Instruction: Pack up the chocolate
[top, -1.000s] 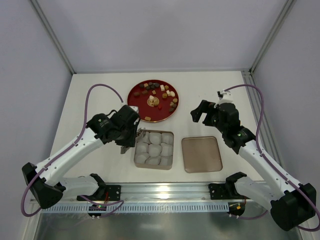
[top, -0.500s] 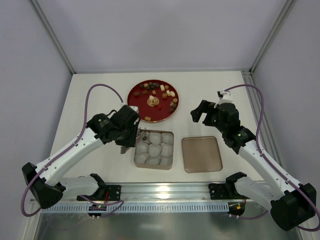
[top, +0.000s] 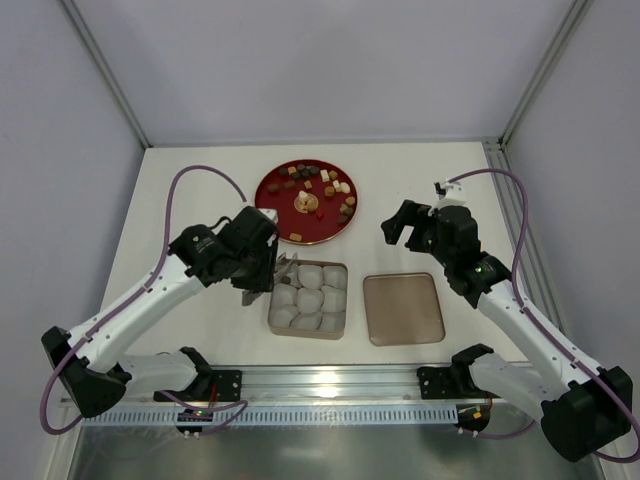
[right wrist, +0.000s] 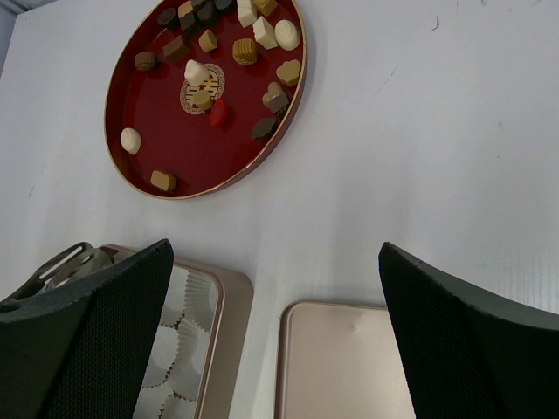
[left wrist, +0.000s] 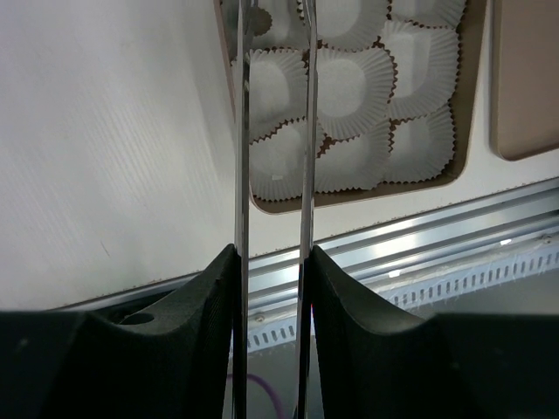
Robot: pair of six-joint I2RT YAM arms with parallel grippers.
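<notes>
The chocolate (top: pixel 318 185) lies as several small brown, tan and cream pieces on a round red plate (top: pixel 262 195), also in the right wrist view as chocolate (right wrist: pixel 210 52). My left gripper (top: pixel 266 273) is shut on a pair of thin metal tongs (top: pixel 283 268). The two blades (left wrist: pixel 307 131) stand slightly apart over the far-left corner of a gold tin (top: pixel 270 318) lined with white paper cups (left wrist: pixel 354 83). I cannot tell whether anything sits between the tong tips. My right gripper (top: pixel 395 228) hangs wide open above the table between plate and lid, holding nothing.
The tin's gold lid (top: pixel 403 308) lies flat to the right of the tin, below my right gripper (right wrist: pixel 275 249). A metal rail (top: pixel 330 378) runs along the near table edge. White walls and frame posts enclose the back and sides.
My left arm has shifted slightly to the left, the tongs staying over the tin's corner with their blades a touch wider apart. The right arm has not moved.
</notes>
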